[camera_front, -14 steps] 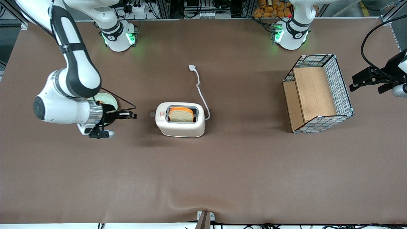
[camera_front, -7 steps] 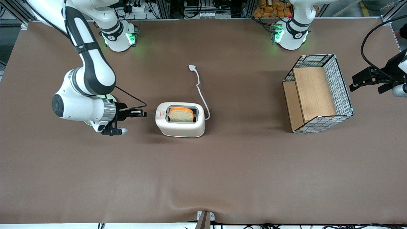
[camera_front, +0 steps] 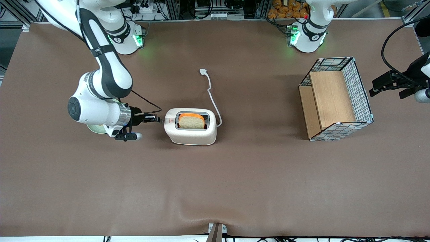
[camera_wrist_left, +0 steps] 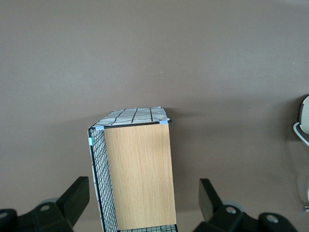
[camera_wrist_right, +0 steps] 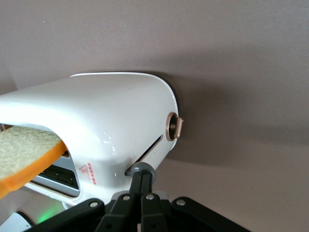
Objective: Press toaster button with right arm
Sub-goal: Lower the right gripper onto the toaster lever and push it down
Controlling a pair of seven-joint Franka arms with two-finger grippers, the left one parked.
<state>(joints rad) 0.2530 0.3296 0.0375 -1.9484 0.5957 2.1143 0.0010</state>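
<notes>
Brown tabletop; right arm (camera_front: pixel 100 84) reaches steeply down, hand (camera_wrist_right: pixel 141 186) pressed together against toaster button (camera_wrist_right: pixel 138 169).

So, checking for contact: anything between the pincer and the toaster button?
Nothing: in the right wrist view the shut pincer tips meet the toaster button.

Button (camera_wrist_right: pixel 139 169) mostly hidden by gripper (camera_wrist_right: pixel 141 193) fingertips; only grey rounded top shows. In front view button too small to make out at gripper (camera_front: pixel 157 118) tip. Toaster (camera_wrist_right: pixel 96 125) cut off by right wrist view's edge at slot end; toast (camera_wrist_right: pixel 26 152) cut off too. Green-rimmed dish (camera_front: pixel 95 128) mostly hidden under right arm (camera_front: pixel 100 84) wrist, farther from working arm's end than toaster. Basket (camera_wrist_left: pixel 133 174) cut off by left wrist view's edge. Cord (camera_wrist_left: pixel 301 133) shows only as fragment there.
</notes>
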